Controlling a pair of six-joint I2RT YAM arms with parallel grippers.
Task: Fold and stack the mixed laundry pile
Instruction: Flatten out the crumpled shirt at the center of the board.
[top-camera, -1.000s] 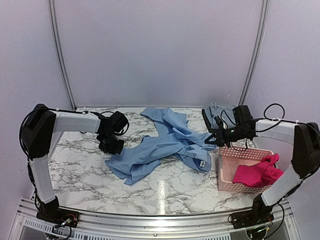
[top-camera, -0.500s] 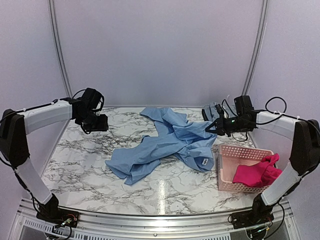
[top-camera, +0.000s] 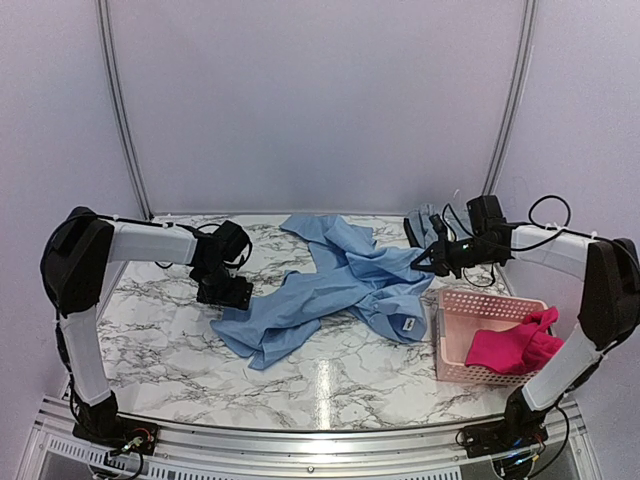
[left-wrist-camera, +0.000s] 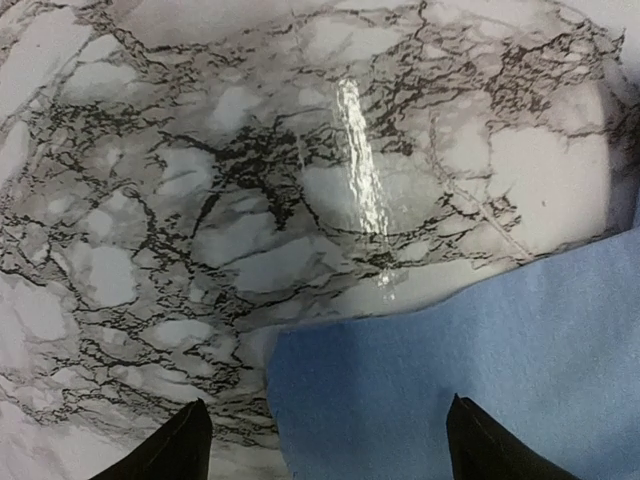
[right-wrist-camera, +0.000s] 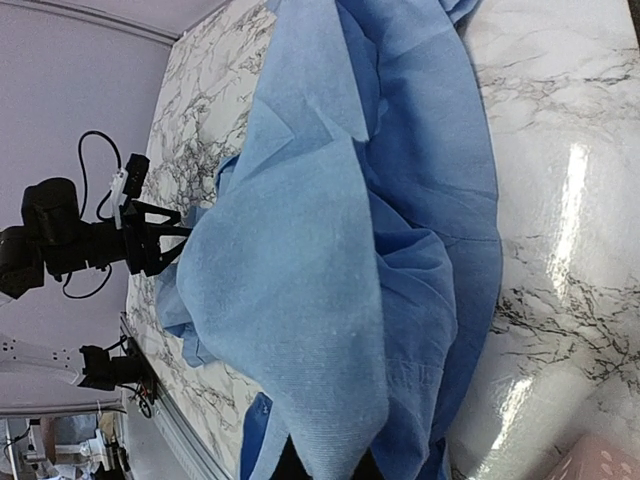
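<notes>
The light blue shirt (top-camera: 330, 285) lies crumpled across the middle of the marble table (top-camera: 160, 330). My left gripper (top-camera: 225, 293) hovers open at its left end. In the left wrist view the shirt's corner (left-wrist-camera: 480, 360) lies between and beneath the spread fingers of that gripper (left-wrist-camera: 328, 430), which touch nothing. My right gripper (top-camera: 428, 262) is shut on the shirt's right edge, and a fold of the shirt (right-wrist-camera: 330, 250) hangs from the right gripper (right-wrist-camera: 325, 465). The magenta-red garment (top-camera: 512, 347) sits in the basket.
The pink lattice basket (top-camera: 452, 310) stands at the right near edge. A dark flat tray with grey cloth (top-camera: 422, 225) lies at the back right, just behind my right gripper. White walls and metal rails close the table's back and sides.
My left gripper has opened; it swung up to the back left, then came down again at the shirt's left end. The right gripper drew back slightly with the cloth.
</notes>
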